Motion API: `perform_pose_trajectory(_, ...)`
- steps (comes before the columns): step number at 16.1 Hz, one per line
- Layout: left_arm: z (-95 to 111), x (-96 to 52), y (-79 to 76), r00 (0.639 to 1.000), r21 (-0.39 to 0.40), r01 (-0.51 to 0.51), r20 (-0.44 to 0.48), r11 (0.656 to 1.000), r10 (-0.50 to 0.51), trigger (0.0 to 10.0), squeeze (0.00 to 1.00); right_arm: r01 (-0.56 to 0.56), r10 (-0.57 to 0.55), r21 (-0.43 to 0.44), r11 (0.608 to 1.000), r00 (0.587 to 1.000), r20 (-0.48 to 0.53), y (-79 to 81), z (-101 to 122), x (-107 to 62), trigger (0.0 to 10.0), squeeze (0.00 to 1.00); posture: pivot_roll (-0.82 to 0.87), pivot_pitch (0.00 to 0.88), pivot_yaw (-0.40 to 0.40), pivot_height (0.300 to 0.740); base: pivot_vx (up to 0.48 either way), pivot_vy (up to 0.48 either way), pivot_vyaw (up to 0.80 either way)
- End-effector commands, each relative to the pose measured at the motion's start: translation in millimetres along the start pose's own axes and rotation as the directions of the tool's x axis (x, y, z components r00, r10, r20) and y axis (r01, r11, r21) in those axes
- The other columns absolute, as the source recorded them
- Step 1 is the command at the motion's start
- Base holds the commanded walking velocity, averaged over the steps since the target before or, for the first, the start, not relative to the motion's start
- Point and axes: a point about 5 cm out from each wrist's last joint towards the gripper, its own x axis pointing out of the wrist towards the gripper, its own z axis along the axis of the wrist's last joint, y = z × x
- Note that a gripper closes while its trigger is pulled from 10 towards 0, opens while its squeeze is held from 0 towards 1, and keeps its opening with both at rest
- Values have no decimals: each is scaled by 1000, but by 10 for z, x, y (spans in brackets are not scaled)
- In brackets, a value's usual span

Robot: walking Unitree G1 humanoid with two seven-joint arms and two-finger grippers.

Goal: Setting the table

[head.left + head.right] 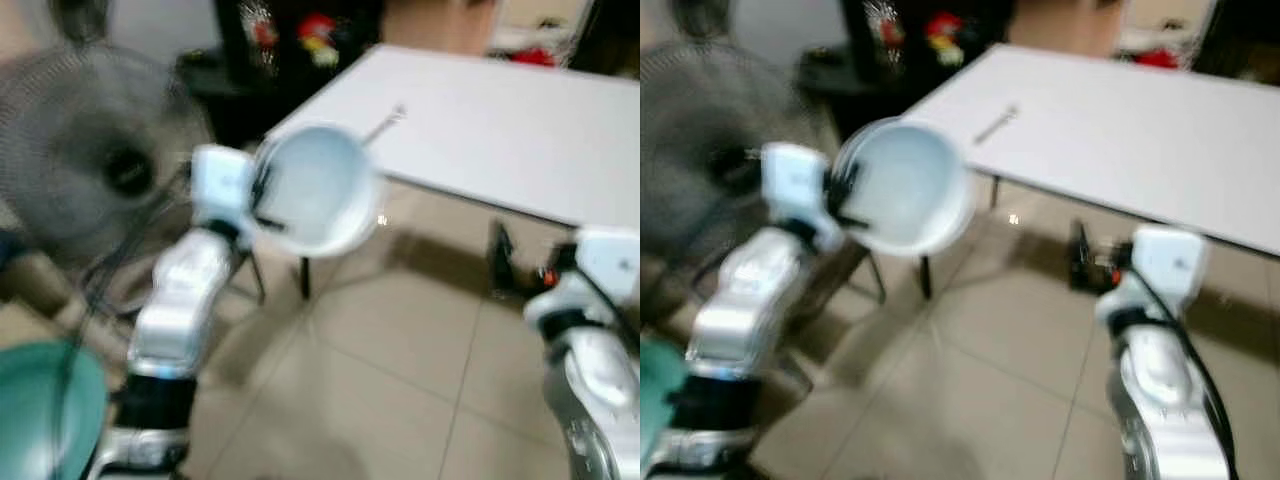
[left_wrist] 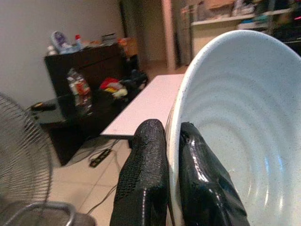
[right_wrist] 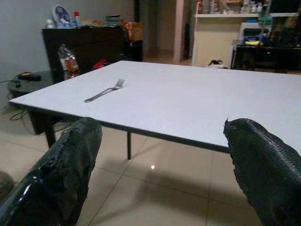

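Observation:
My left gripper (image 1: 262,205) is shut on the rim of a pale blue bowl (image 1: 320,190), held up in the air short of the near left corner of the white table (image 1: 500,120). In the left wrist view the two black fingers (image 2: 146,179) pinch the bowl (image 2: 244,136) rim, one inside and one outside. A metal fork (image 3: 104,91) lies on the table near its left edge, also seen as the fork (image 1: 385,123). My right gripper (image 3: 160,183) is open and empty, raised in front of the table's near edge.
A standing fan (image 1: 85,150) is at the left, with cables on the tiled floor. A dark cabinet (image 3: 89,42) with bottles and bags stands behind the table's left side. A teal object (image 1: 40,400) sits at the lower left.

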Motion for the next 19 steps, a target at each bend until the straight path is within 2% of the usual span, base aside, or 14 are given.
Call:
perform_pose_trajectory(1,131,42,-103,997,-1,39,59,999,-39,10000,0,22,-22,-14,1000,1000,3,-64,6,-6,10000,0,-63,0,63,740,371,0,0)
perform_pose_trajectory(3,132,47,-104,997,-1,42,60,999,-42,10000,0,24,-24,-17,1000,1000,0,-71,4,1,10000,0,-63,0,63,740,371,0,0)
perform_pose_trajectory(9,133,62,-121,997,2,55,60,998,-55,10000,0,30,-30,-20,999,1000,-3,-82,5,-1,10000,0,-71,0,71,740,372,0,-745)
perform_pose_trajectory(13,131,65,-127,996,2,60,59,998,-60,10000,0,34,-34,-25,999,999,7,-94,16,-7,10000,0,-72,0,73,740,373,0,-123)
perform_pose_trajectory(18,128,69,-122,996,7,71,54,997,-71,10000,0,40,-40,-16,999,999,-5,-84,-5,-33,10000,0,-70,0,88,740,373,0,-760)
perform_pose_trajectory(19,129,74,-115,996,9,71,54,997,-72,10000,0,39,-39,-16,999,999,-5,-78,-10,-36,10000,0,-68,0,88,740,371,0,0)
